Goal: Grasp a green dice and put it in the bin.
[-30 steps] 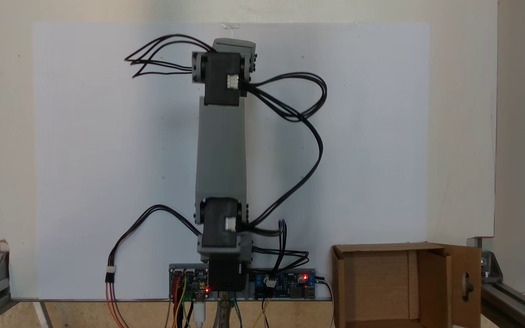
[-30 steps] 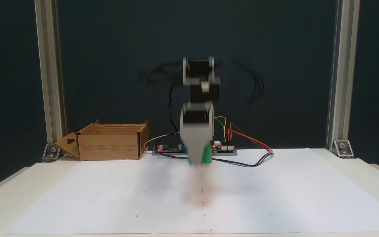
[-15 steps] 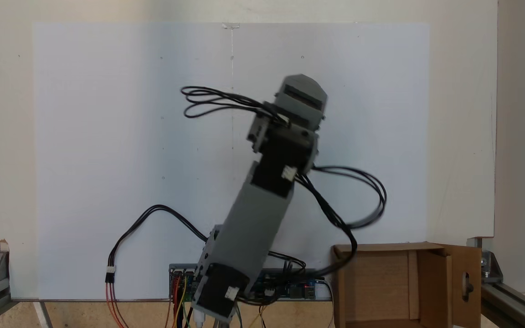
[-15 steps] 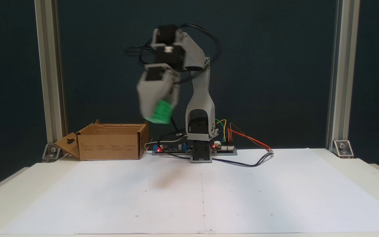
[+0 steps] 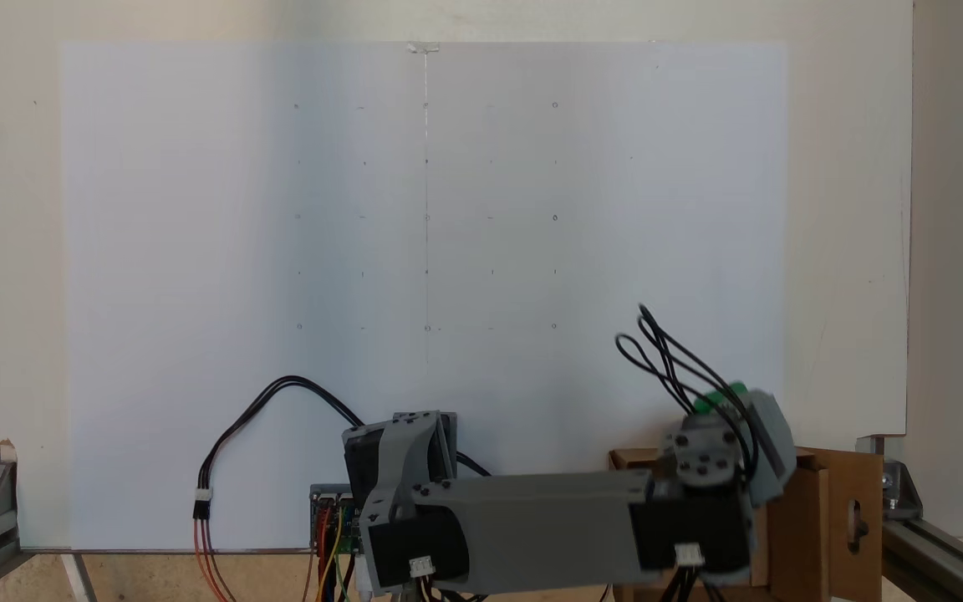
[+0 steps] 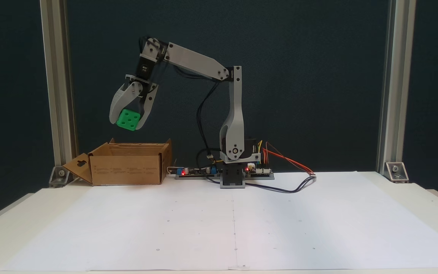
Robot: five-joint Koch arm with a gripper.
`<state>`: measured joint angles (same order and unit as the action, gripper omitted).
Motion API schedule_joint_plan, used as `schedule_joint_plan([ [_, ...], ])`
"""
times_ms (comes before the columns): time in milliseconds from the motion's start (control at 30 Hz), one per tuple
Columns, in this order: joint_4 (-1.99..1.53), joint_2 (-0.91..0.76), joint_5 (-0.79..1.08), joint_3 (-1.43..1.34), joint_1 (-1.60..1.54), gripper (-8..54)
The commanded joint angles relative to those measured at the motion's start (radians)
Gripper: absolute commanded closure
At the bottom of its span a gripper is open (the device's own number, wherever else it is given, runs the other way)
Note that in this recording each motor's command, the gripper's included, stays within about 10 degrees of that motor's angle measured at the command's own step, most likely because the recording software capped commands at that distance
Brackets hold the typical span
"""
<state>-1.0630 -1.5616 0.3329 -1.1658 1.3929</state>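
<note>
The arm (image 6: 203, 66) reaches to the left, and its gripper (image 6: 127, 122) points down with the green dice (image 6: 128, 119) clamped between both jaws. The dice hangs in the air just short of the open cardboard box (image 6: 127, 167), not touching it. The box stands on the table (image 6: 413, 194), beside the white paper (image 6: 299, 228).

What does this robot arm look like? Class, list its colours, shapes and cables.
The arm has flat light-grey plastic links joined by black boxy motors. Its gripper has two curved grey fingers. Thin black cables loop along it, and coloured wires leave the base.
</note>
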Motion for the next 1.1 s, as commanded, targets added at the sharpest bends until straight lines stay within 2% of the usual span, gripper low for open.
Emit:
schedule_joint_plan([
  [0,0.012,-0.021,0.101,0.025,0.095,33.5],
  [167,0.012,0.049,0.189,0.025,0.259,33.5],
  [533,0.127,0.348,0.270,0.018,0.466,33.5],
  [800,0.184,0.365,0.287,-0.057,0.477,33.5],
  [833,0.186,0.365,0.285,-0.057,0.477,32.2],
  [867,0.186,0.365,0.284,-0.069,0.476,21.0],
  [900,0.186,0.365,0.284,-0.084,0.476,12.9],
  [1000,0.187,0.364,0.282,-0.086,0.472,4.5],
  [1067,0.209,0.350,0.281,-0.084,0.469,4.6],
])
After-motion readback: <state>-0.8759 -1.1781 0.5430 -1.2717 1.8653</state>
